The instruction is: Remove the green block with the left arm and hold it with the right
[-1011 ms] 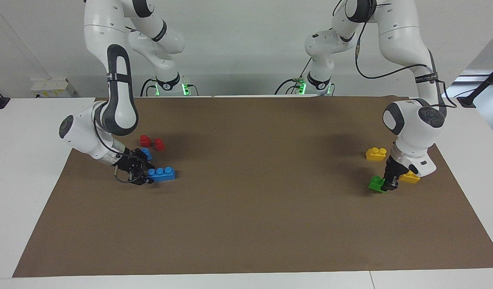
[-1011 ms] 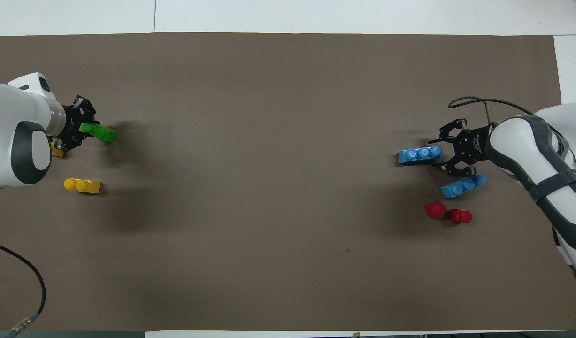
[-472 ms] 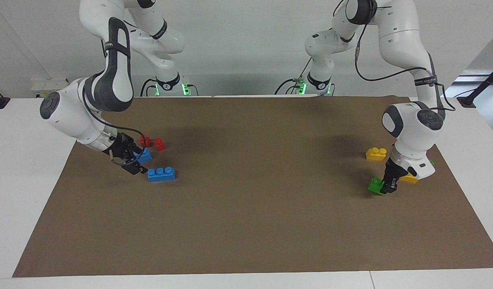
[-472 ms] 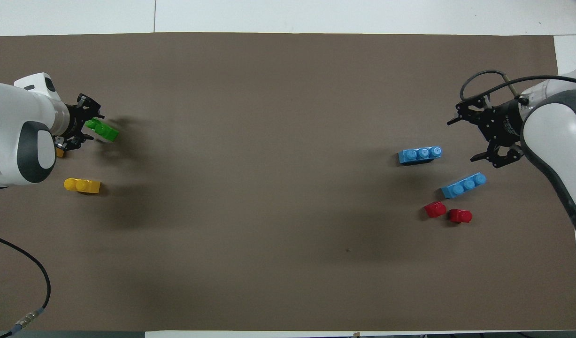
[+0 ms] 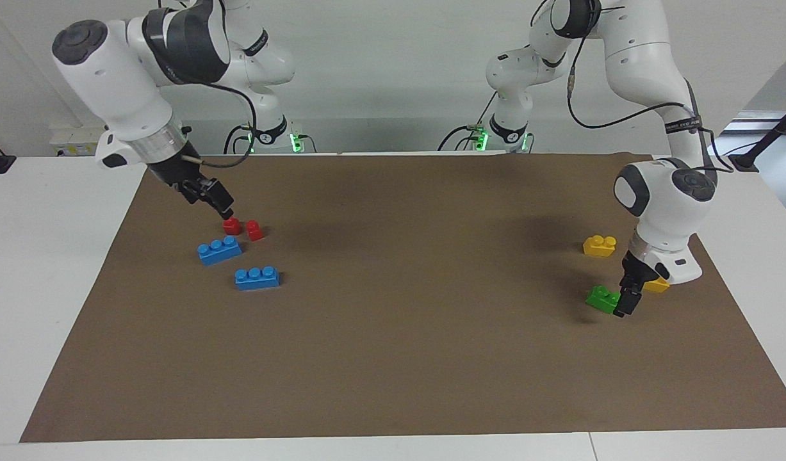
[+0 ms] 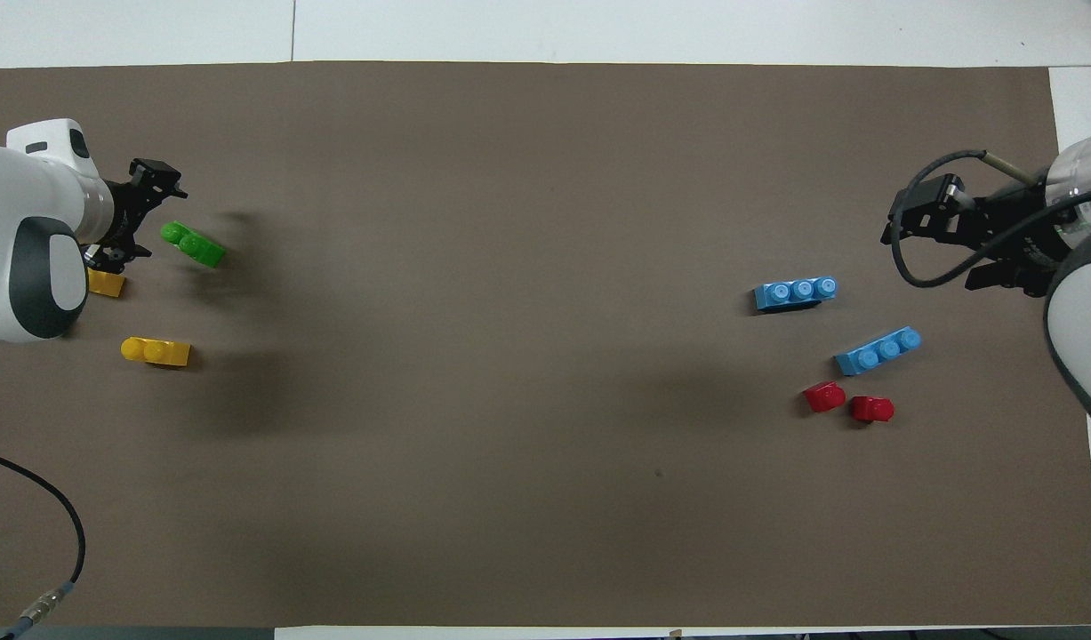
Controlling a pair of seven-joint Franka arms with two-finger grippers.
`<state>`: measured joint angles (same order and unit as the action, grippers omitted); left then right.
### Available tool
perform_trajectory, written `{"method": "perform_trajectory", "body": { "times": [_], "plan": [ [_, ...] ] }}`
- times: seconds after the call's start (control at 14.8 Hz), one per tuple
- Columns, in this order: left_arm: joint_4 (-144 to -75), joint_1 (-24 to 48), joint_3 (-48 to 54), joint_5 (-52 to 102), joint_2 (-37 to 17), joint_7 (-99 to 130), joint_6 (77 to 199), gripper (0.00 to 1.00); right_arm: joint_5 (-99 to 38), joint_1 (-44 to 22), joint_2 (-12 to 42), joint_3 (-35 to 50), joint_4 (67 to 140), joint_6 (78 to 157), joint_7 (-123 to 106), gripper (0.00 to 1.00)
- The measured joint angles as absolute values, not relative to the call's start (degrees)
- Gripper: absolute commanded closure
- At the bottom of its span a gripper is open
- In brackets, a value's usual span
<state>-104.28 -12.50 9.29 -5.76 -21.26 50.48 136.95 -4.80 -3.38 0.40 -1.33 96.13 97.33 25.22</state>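
On the brown mat (image 5: 393, 358) I count seven bricks: one green block (image 5: 601, 298) (image 6: 192, 244), two yellow bricks, two blue three-stud bricks and two small red pieces.

At the left arm's end, I see the left gripper (image 5: 627, 303) (image 6: 132, 218) hanging low, its fingers spread apart and holding nothing. The green block lies free on the mat just beside the fingertips, on the side toward the table's middle; from my seat I cannot tell whether a fingertip brushes it. One yellow brick (image 5: 656, 285) (image 6: 106, 283) sits partly hidden under the left wrist, close to the gripper. The other yellow brick (image 5: 599, 245) (image 6: 156, 351) lies nearer to the robots, clear of the arm.

At the right arm's end, I see the right gripper (image 5: 221, 206) (image 6: 941, 236) raised in the air, tilted down over the mat near the red pieces, its fingers apart and empty. The two red pieces (image 5: 242, 228) (image 6: 849, 402) sit side by side. One blue brick (image 5: 219, 250) (image 6: 878, 350) lies just farther from the robots than they do, and the second blue brick (image 5: 257, 278) (image 6: 795, 292) lies farther still, a little toward the middle. The stretch of mat between the two clusters carries only shadows, and a black cable (image 6: 60, 524) loops over the mat's corner nearest the left arm's base.
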Motion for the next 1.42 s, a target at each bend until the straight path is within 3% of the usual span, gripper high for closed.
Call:
{"method": "perform_trajectory", "body": {
  "times": [0.4,1.08,1.42],
  "plan": [
    [-103.68,-12.26,10.15,-5.79,-13.12,35.62,125.49,0.0,-2.43,-3.9,-0.49,-1.45,93.97,93.96,9.95,0.0],
    [-103.63,-9.88,11.0,-4.87,1.05,14.14,105.32,0.0,-2.39,-3.72,2.15,-1.53,92.04,93.96,8.77,0.0],
    [-103.67,-9.8,11.2,-3.4,5.31,8.29,98.81,0.0,-2.39,-3.75,2.19,-1.48,91.89,93.98,4.87,0.0]
  ]
}}
